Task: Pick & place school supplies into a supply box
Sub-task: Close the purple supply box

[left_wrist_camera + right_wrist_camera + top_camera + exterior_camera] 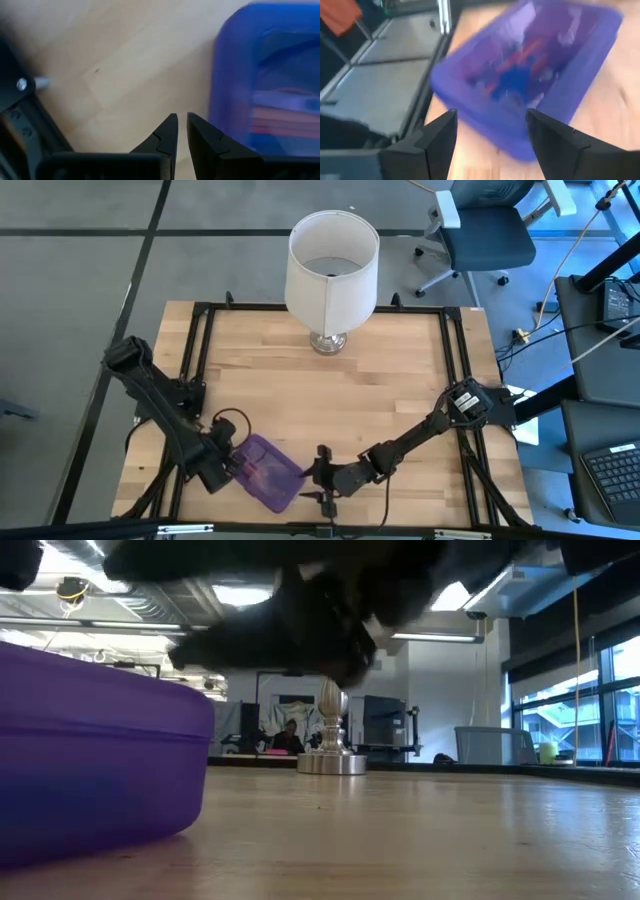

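Note:
The purple supply box (268, 470) lies flat on the wood near the table's front edge, slanted, its lid down. Through the lid the school supplies (520, 70) show as blurred orange and blue shapes; they also show in the left wrist view (285, 115). My left gripper (226, 468) points down at the bare wood just left of the box, its fingers (167, 131) shut to a thin slit. My right gripper (320, 476) stands low at the box's right, open (490, 132), with the box's near corner (517, 147) ahead between its fingers. My left gripper has one finger (205, 137) close beside the box's side wall (220, 100), coming from above. Whether it touches the wall, I cannot tell.
A white-shaded lamp (332, 275) on a metal base (330, 758) stands at the far middle of the table. Black frame rails (195, 360) run along the table's sides. Bare wood (380, 390) lies between lamp and box. A person (290, 737) sits far back in the room.

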### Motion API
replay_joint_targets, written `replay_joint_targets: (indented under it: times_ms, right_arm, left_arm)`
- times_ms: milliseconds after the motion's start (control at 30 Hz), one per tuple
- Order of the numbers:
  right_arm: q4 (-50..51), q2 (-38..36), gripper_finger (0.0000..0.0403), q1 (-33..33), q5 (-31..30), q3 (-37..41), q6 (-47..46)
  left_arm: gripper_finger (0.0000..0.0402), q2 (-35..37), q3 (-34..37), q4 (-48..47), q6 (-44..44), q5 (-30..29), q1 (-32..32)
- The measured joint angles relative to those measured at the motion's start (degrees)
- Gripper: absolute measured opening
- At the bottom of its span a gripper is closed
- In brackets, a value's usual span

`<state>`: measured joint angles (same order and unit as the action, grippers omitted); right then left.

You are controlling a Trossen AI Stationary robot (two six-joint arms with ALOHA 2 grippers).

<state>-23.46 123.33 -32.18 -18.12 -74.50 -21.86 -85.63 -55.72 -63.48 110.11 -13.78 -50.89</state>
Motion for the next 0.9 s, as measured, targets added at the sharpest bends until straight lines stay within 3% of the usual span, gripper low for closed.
replay_joint_targets:
  times_ms: [267, 500, 900]
  right_arm:
    - [5.42, -0.21, 0.0239, -0.1, 9.38, -0.15, -7.02]
    - [9.86, 0.39, 0.0239, -0.47, 8.5, 0.28, -7.57]
    - [9.87, -0.07, 0.0239, -0.45, 12.09, 0.07, -11.65]
  left_arm:
    - [0.0034, -7.35, 0.02, 2.39, 1.78, 7.89, 0.0]
    - [0.0037, -9.41, 0.02, 9.63, 0.3, 7.78, 0.0]
    - [0.0034, -9.41, 0.02, 9.57, -1.04, 7.19, 0.82]
